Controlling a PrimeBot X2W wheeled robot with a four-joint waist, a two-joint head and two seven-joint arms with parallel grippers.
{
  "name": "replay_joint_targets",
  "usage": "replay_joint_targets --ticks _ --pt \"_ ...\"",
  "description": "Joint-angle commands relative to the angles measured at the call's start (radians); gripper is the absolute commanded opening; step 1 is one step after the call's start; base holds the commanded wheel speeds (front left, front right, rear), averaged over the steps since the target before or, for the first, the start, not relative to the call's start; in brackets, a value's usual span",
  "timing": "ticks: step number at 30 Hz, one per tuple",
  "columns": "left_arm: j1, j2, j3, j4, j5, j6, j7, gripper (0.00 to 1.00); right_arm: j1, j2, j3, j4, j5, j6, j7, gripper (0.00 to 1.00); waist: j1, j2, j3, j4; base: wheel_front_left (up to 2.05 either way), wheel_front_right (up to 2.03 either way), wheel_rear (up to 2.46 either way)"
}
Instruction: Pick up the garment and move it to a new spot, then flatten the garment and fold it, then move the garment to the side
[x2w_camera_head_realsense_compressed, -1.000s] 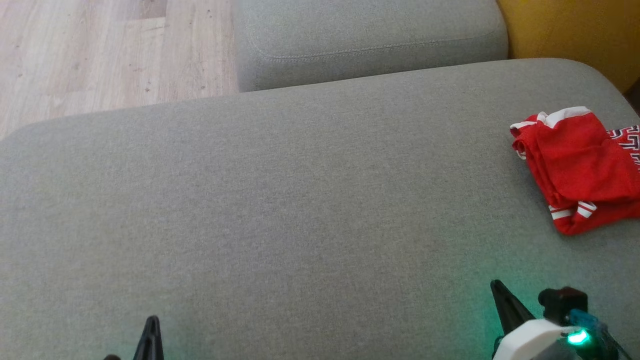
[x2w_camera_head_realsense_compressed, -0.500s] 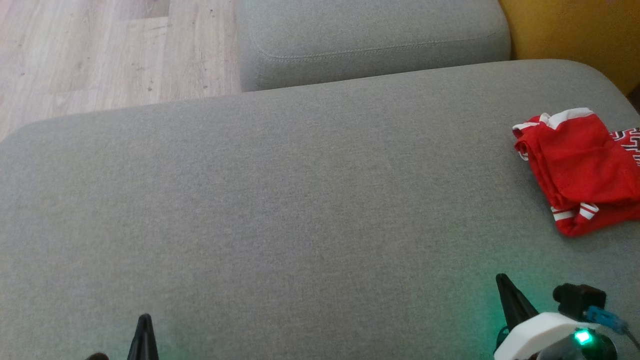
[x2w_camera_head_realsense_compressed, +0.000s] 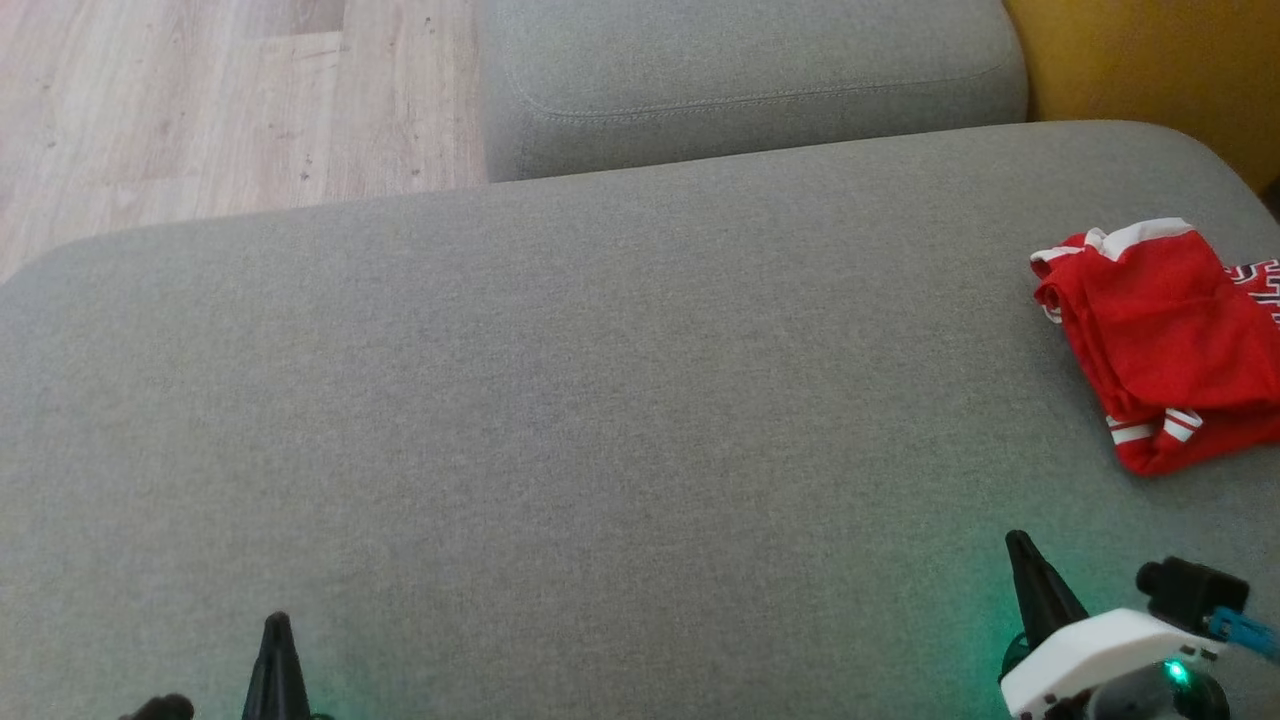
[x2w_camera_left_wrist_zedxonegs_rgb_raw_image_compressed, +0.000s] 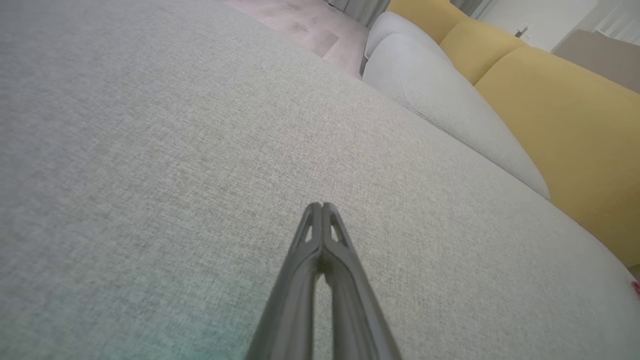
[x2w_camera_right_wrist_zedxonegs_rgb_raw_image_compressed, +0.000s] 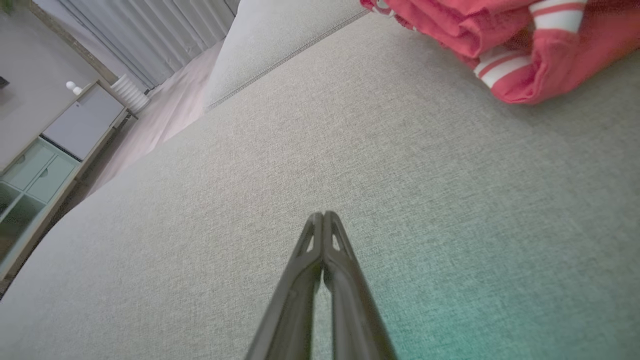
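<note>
Holding the left jaws clenched on nothing at the bottom left of the head view, long dark fingers (x2w_camera_head_realsense_compressed: 275, 665) meeting tip to tip in the left wrist view (x2w_camera_left_wrist_zedxonegs_rgb_raw_image_compressed: 295, 300). Poising them over the broad grey woven-fabric sofa seat (x2w_camera_head_realsense_compressed: 560, 420).

Holding the right jaws clenched likewise, empty, at the bottom right of the head view, one dark finger (x2w_camera_head_realsense_compressed: 1040, 600) pointing up the frame beside a white wrist housing (x2w_camera_head_realsense_compressed: 1090, 650) and glowing green light (x2w_camera_head_realsense_compressed: 1175, 672), tinting the nearby fabric green.

Lying further up, at the right edge of the head view and well apart from both jaws: the folded red fabric garment with white striped trim (x2w_camera_head_realsense_compressed: 1165, 340), resting on the seat and running off the frame. Also showing at the upper right of the right wrist view (x2w_camera_right_wrist_zedxonegs_rgb_raw_image_compressed: 450, 30).

Sitting beyond, at top centre, a second grey cushion (x2w_camera_head_realsense_compressed: 740, 80); at upper left, pale wooden plank floor (x2w_camera_head_realsense_compressed: 200, 110); at upper right, mustard-yellow upholstery (x2w_camera_head_realsense_compressed: 1150, 70).
</note>
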Motion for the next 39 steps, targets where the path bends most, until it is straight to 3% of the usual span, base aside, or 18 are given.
replay_joint_targets --ticks 1,39 --pt "-0.05 0.002 0.022 -0.035 -0.022 -0.005 0.004 0.0 -0.054 -0.002 -0.008 -0.037 0.028 0.002 0.001 0.0 0.0 0.0 0.0 0.0 0.0 0.0 0.0" --pt "-0.117 -0.02 0.08 -0.087 -0.399 -0.023 0.114 0.0 -0.105 0.024 -0.072 -0.059 0.454 0.004 0.027 0.0 0.0 0.0 0.002 0.017 0.0 0.0 0.0"
